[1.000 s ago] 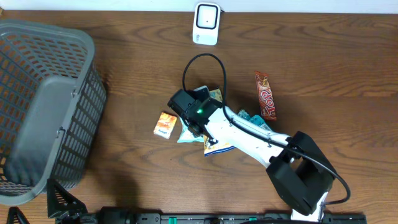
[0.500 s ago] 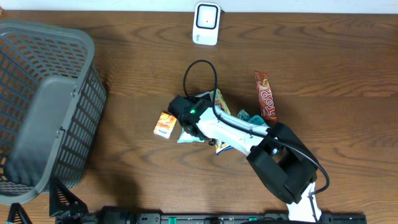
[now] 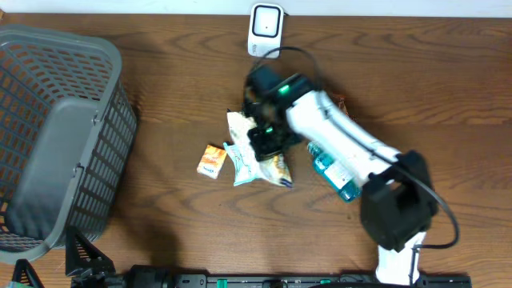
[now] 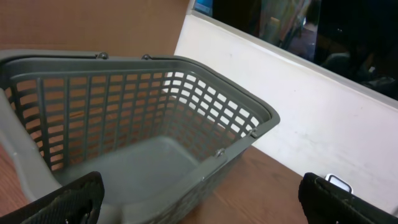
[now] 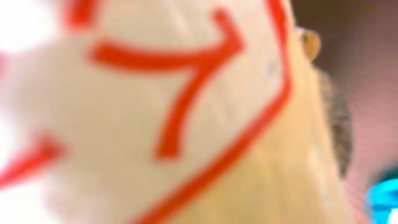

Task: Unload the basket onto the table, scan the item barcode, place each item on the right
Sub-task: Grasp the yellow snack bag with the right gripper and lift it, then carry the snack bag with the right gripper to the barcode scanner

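Left wrist cam first, since that arm sits nearest the robot. The left fingers (image 4: 68,202) are spread wide with nothing between them, facing the grey basket (image 4: 143,112). The basket sits well left of the scanner (image 3: 266,30) and nearer the robot than it.

Overhead, the clutter is all on the near side of the scanner on the wooden table (image 3: 160,232). A small orange box (image 3: 212,160) lies nearer and a bit left of it, and a teal bottle (image 3: 332,172) lies nearer and to its right. The white snack packet (image 3: 256,160) is between those two, straight in front of the scanner but not up to it yet. The right fingers (image 3: 266,138) are on its top edge and look closed on it, though the arm hides the actual pinch.

Right wrist cam is just a blurry white wrapper with red lines filling the frame. The scanner itself stands at the far edge of the table.
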